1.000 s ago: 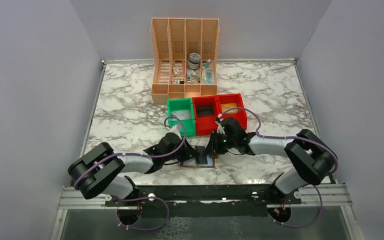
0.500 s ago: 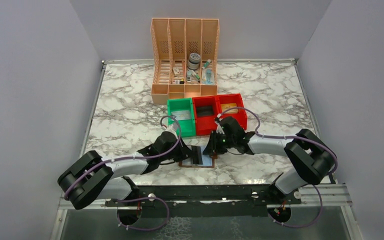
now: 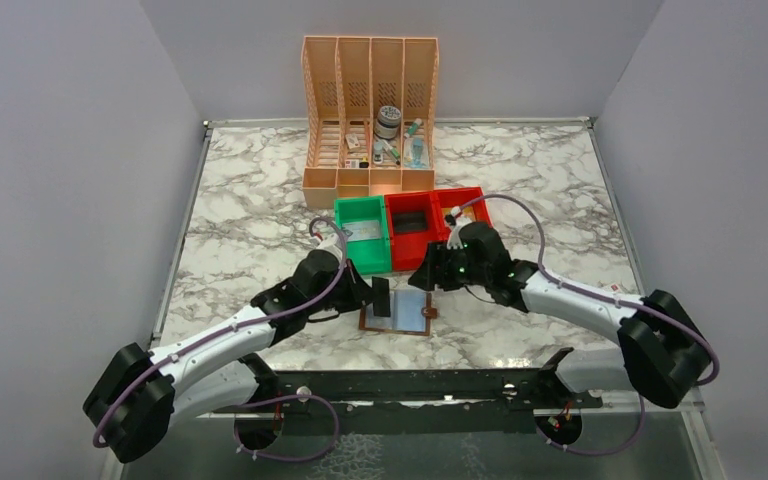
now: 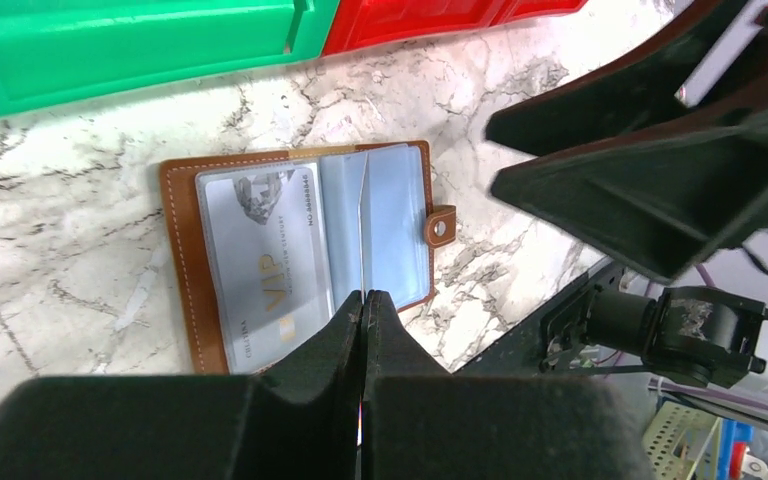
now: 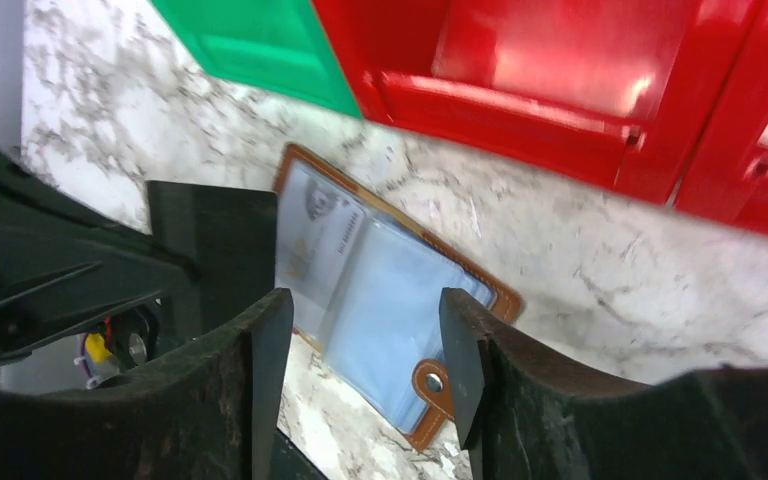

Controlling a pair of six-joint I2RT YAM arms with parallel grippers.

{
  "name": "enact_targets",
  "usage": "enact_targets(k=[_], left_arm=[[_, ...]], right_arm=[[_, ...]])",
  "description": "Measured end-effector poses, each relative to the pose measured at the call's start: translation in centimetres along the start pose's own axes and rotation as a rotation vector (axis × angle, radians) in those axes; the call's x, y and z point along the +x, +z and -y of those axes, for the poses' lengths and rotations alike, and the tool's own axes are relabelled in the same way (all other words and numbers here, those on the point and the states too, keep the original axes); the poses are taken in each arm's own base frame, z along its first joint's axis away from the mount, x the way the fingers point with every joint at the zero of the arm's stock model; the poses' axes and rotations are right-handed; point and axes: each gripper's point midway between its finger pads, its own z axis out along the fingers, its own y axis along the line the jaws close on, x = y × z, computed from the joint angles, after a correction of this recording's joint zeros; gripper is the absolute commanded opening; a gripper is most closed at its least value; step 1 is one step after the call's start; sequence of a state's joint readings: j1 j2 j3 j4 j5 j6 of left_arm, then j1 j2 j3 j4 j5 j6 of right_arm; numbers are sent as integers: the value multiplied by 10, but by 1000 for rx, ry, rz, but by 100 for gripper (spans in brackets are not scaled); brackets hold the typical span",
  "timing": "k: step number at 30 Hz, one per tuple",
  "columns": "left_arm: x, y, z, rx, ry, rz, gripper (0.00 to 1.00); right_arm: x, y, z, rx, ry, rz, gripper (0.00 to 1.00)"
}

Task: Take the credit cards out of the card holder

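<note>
**Holder open, one card in its sleeve, a black one in the left gripper**

The left gripper (image 4: 363, 298) has its fingers pressed flat together. The thin edge of a black card shows between them, so the gripper is holding it. Directly past its fingertips the card holder (image 4: 300, 260) lies opened out on the marble table (image 3: 250, 210), with the brown cover underneath and the clear sleeves facing up. On the side of the holder nearer this gripper, a pale grey card (image 4: 260, 270) printed "VIP" sits fully inside its sleeve. On the far side a bluish sleeve leaf stands slightly lifted, next to the snap tab (image 4: 440, 228). Whether the left fingers touch the holder's edge cannot be made out.

The right gripper (image 5: 365, 300) hangs above the holder with its jaws spread and nothing between them. The holder shows through the gap, below the fingertips and apart from them.

Beyond both grippers stand the green bin (image 3: 360, 203) and the red bins (image 3: 435, 195). Farther back is the peach file organiser (image 3: 320, 100).

My reading is that the step in hand is carrying away a black card already drawn from the holder, and the "VIP" one is not yet out. The next move would likely be for the left gripper to carry the black card to the bins and let it go. For the "VIP" card, a gripper would then have to find the sleeve's open edge, pinch the thin card there and slide it out flat, or the whole holder may drag along.
</note>
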State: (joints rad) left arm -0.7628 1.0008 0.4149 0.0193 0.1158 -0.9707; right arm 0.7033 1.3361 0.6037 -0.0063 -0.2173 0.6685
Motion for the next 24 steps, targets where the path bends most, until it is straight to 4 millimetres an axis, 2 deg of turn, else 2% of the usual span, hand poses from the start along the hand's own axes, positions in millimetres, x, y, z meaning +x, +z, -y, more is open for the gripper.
enact_targets(k=[4, 9, 13, 18, 24], left_arm=[[-6, -5, 1, -6, 29, 8, 0], [-15, -10, 9, 19, 56, 40, 0], [-26, -14, 17, 49, 64, 88, 0], [-41, -17, 33, 121, 73, 166, 0], [-50, -18, 46, 180, 83, 212, 0]], right_arm=[[-38, -17, -8, -12, -9, 123, 70], [-70, -35, 2, 22, 12, 242, 73], [-81, -41, 2, 29, -63, 288, 73], [-100, -57, -14, -36, -181, 396, 73], [-91, -51, -27, -123, -225, 341, 73]])
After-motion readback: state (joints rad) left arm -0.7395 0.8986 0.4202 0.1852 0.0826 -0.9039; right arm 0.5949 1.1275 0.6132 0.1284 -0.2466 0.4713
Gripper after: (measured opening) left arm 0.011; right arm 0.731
